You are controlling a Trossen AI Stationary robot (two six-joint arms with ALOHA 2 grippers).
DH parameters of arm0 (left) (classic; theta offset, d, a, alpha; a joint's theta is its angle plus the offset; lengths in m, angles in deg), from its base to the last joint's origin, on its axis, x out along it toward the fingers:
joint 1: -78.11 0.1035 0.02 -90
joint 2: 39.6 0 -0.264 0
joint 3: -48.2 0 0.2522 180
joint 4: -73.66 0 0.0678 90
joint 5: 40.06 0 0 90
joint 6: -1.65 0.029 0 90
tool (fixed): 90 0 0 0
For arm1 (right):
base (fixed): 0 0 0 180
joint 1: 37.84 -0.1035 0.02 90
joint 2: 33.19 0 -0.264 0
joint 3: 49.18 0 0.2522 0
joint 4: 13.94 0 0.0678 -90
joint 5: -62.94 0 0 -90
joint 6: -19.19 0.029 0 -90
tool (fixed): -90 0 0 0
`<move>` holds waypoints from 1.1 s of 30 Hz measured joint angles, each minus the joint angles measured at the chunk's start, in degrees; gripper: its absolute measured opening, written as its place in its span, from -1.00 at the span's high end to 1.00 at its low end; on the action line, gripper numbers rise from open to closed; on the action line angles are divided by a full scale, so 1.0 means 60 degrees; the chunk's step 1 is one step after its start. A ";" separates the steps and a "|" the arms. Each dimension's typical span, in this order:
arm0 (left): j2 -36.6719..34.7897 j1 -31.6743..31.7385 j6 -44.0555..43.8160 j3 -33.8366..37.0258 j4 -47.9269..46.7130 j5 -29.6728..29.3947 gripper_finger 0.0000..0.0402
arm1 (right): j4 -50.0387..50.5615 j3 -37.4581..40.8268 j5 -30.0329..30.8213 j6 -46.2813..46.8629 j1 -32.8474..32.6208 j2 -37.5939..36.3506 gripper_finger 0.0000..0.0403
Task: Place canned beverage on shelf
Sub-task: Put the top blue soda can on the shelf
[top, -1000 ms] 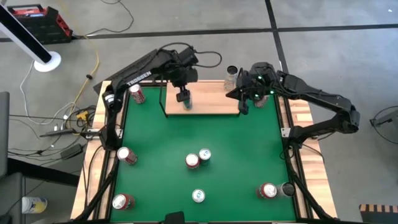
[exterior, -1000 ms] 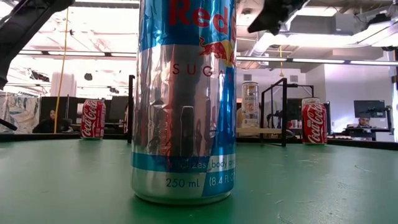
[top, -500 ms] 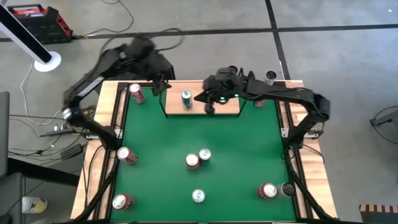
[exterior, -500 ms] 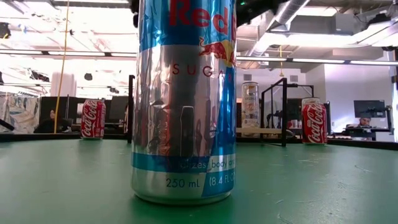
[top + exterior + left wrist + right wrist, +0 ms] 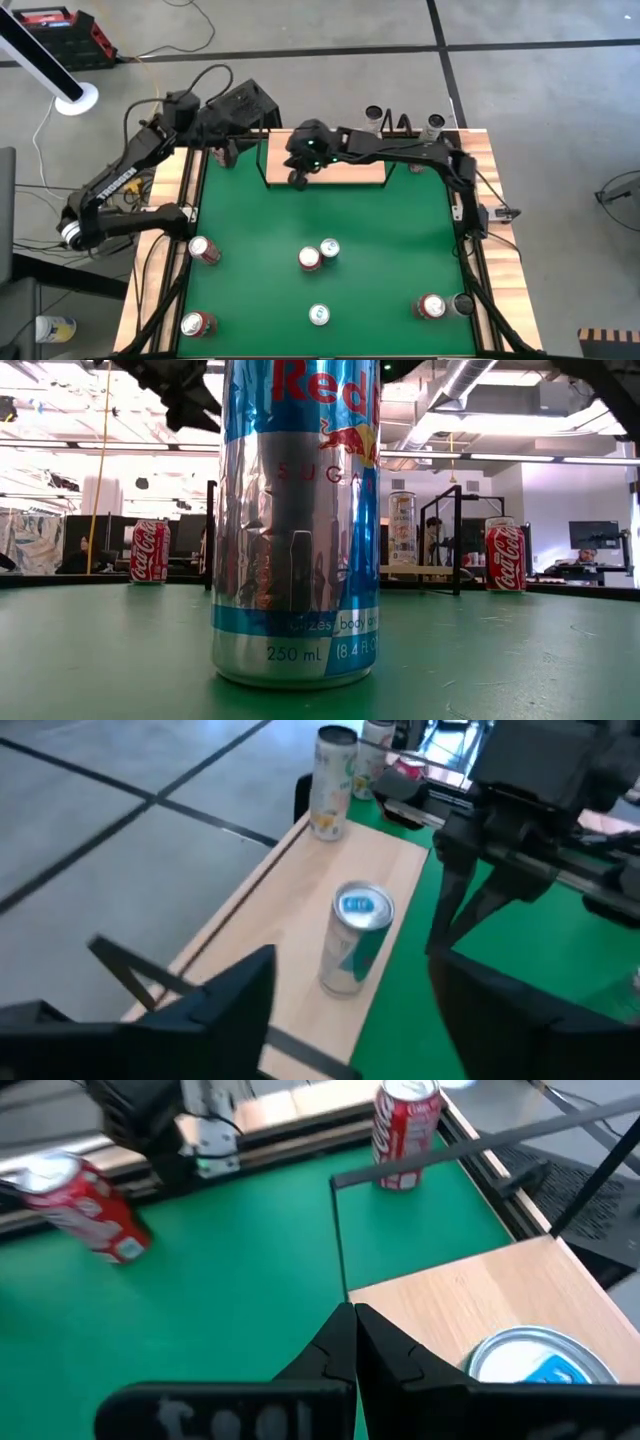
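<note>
While my right gripper [image 5: 298, 178] is hanging over the left end of the flat light-wood shelf [image 5: 350, 170] with its thin black wire frame, its two dark fingers [image 5: 352, 1342] are pressing tip to tip with nothing between them. The slim silver and teal beverage can [image 5: 352, 938] is standing upright on the shelf board, just beside those closed fingers and apart from them; in the right wrist view only its silver top [image 5: 530, 1358] is showing at the edge. My left gripper [image 5: 350, 1020] is sitting pulled back off the table's far left corner, its fingers about half open and holding nothing, looking along the shelf at the can. A pale yellow and green can [image 5: 333, 782] is standing at the far end of the board. Near the shelf's left frame a red cola can [image 5: 405, 1133] is standing on the green table [image 5: 380, 250], though from above it is, I think, mostly hidden under my left arm. A tall blue and silver energy-drink can [image 5: 297, 520] is filling the low view.
</note>
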 joint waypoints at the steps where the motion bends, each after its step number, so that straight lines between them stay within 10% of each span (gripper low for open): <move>1: -0.0081 0.0028 -0.0011 0.0168 0.0011 0.0028 -0.03 | 0.0193 -0.0248 0.0194 0.0002 -0.0017 0.0170 0.88; 9: -0.0215 0.0042 0.0092 0.0510 -0.0040 0.0060 0.93 | 0.1433 -0.1341 0.1500 0.0599 -0.0042 0.1170 0.88; 33: -0.0211 0.0042 -0.0004 0.0510 -0.0040 0.0053 1.00 | 0.2016 -0.1363 0.2185 0.1422 0.0427 0.1182 0.88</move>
